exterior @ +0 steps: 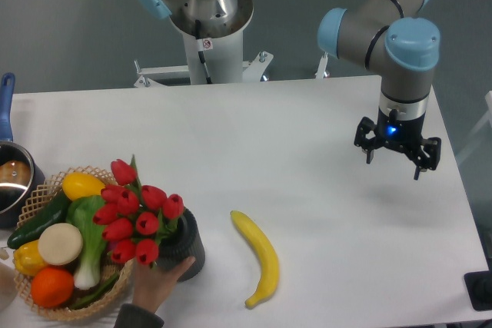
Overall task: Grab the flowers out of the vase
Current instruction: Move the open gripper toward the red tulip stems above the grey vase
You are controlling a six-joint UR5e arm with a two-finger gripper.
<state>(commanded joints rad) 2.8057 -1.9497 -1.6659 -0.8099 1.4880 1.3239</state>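
Tabletop (307, 136) is white and runs nearly the full frame, with lots of bare room through the middle and right. Pincer (397, 155) hangs over the right side, close to the right edge, fingers spread with nothing in them. Flowers (137, 213) sit way over at lower left, red tulips poking out of the dark vase (184, 245), so well apart from the pincer. A person's hand (157, 282) is touching the vase from the bottom edge. Wicker basket (54, 297) of veg is right beside it on the left, a pot (14, 182) at the left edge, and a banana (260, 260) lies between vase and pincer, lower center.
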